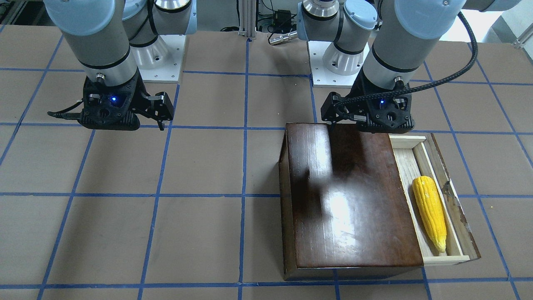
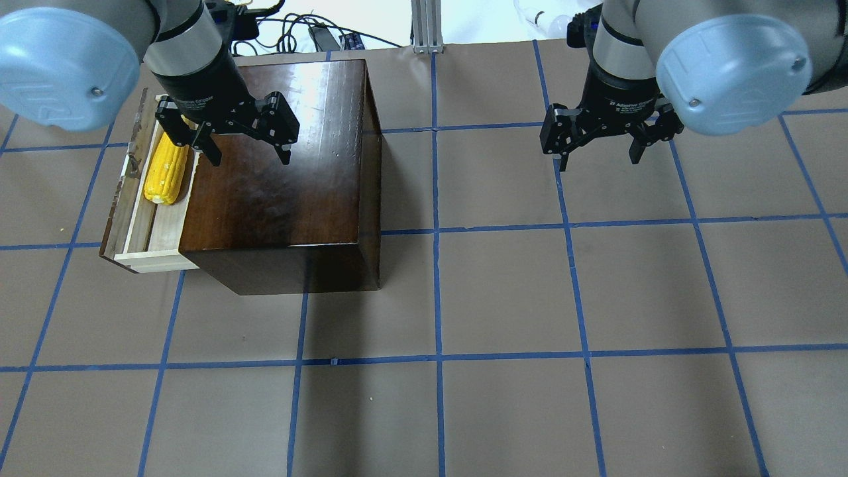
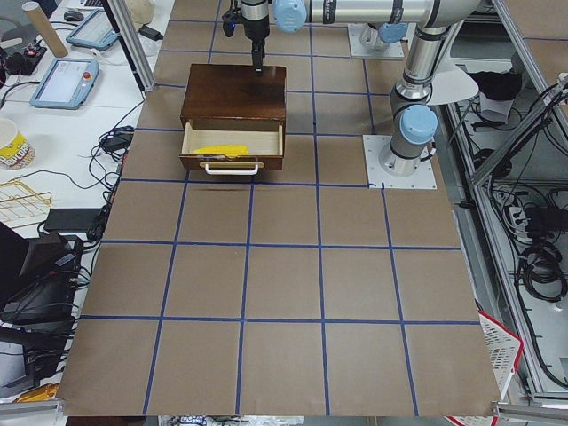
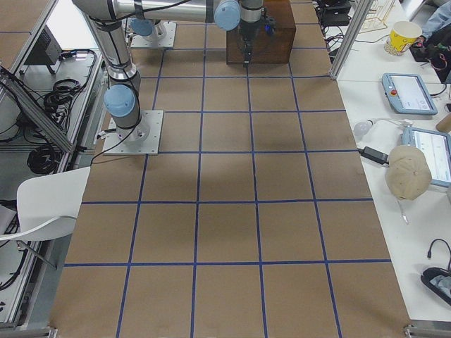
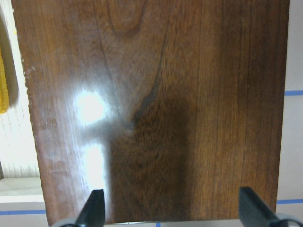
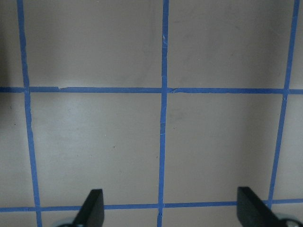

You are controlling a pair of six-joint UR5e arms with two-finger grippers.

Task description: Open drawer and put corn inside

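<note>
From the front, you see the corn (image 1: 430, 213) lying inside the pulled-out drawer (image 1: 406, 166) of the box (image 1: 349, 196). Overhead, your left gripper (image 2: 250, 156) hangs above the box top, fingers spread and holding nothing. The right gripper (image 2: 598, 159) hovers over the table (image 2: 503, 291), fingers also apart.

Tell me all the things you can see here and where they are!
Box: one, shiny dark brown, on the table, on the robot's left.
Drawer: one, pale wood, pulled open from the box.
Handle: one, white, on the drawer's front.
Corn: one, yellow, lying in the drawer.
Table: one, brown, crossed by blue tape lines.
Cup: one, yellow and white, on a side desk.
Left tool: one, black, open, empty, above the box top.
Right tool: one, black, open, empty, above bare table.
</note>
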